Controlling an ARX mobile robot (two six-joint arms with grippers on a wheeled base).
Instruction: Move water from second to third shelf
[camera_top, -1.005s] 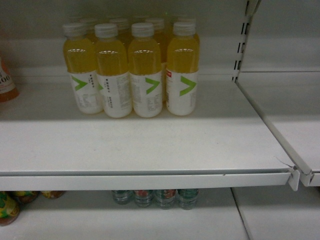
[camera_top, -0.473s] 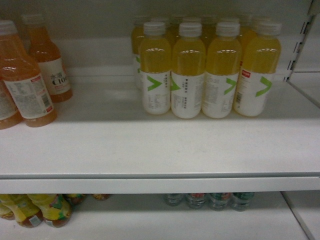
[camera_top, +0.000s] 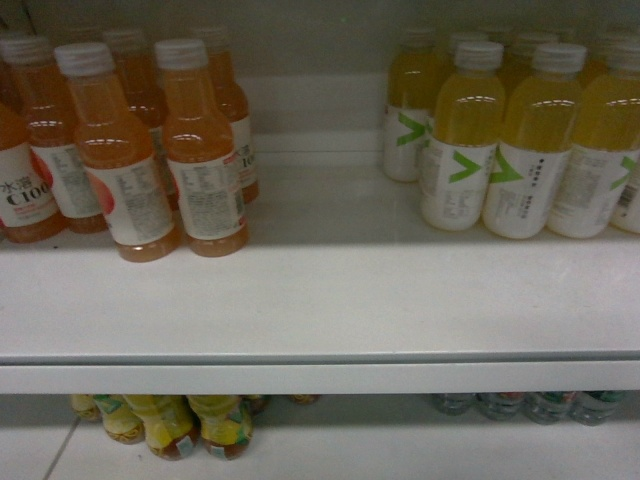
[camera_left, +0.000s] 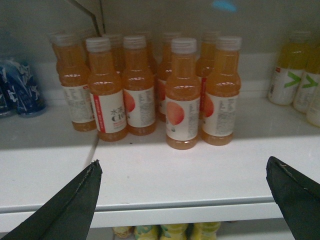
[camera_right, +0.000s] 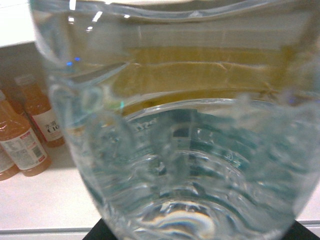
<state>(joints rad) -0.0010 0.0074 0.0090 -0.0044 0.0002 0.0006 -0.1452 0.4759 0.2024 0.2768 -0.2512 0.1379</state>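
Observation:
The water (camera_right: 185, 150), a clear ribbed plastic bottle, fills almost the whole right wrist view. My right gripper (camera_right: 197, 234) is shut on it; only dark bits of the fingers show at the bottom corners. More clear water bottles (camera_top: 525, 405) stand on the lower shelf, at the bottom right of the head view. My left gripper (camera_left: 182, 167) is open with nothing between its black fingertips (camera_left: 92, 172), and hangs just in front of the edge of the white shelf (camera_left: 165, 207). Neither gripper shows in the head view.
Orange drink bottles (camera_top: 160, 150) stand at the left of the upper shelf (camera_top: 320, 300) and yellow drink bottles (camera_top: 510, 140) at the right. Yellow-labelled bottles (camera_top: 170, 425) sit below left. Dark-blue bottles (camera_left: 20, 87) are far left in the left wrist view.
The head view has swung left: the yellow bottles have slid to the right side of the frame, and the orange bottles have come fully into view on the left.

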